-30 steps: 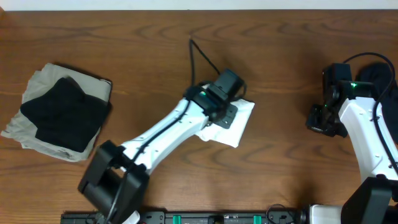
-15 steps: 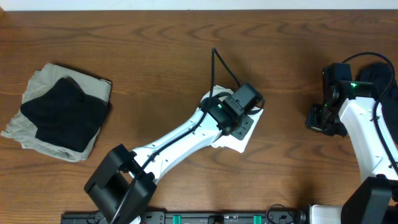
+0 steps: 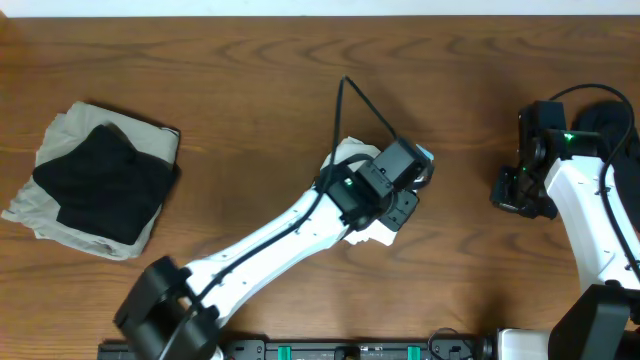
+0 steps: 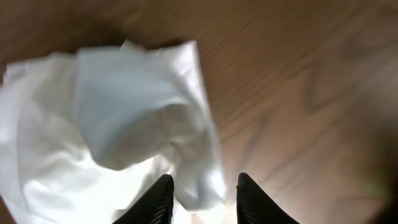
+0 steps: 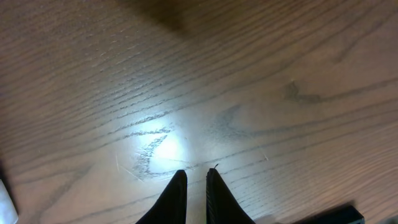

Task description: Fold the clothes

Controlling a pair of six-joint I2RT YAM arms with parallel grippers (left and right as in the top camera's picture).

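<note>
Altogether three clothes: beige [image 3: 40,205], black [image 3: 100,185], white [image 4: 93,124] below the open left gripper [image 4: 204,182]; right gripper [image 5: 193,177] closed.

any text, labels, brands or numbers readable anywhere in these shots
No readable text in any view.
white garment: plain, no print or tag showing.
beige and black pile: no label visible.
left arm and right arm: green lights only, no lettering legible.

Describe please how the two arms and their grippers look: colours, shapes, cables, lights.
Both arms, left arm and right arm, have white rounded links and black joints. A small green light glows near each wrist. A thin black cable loops above the left wrist. The left gripper and the right gripper have black, tapered fingers.
</note>
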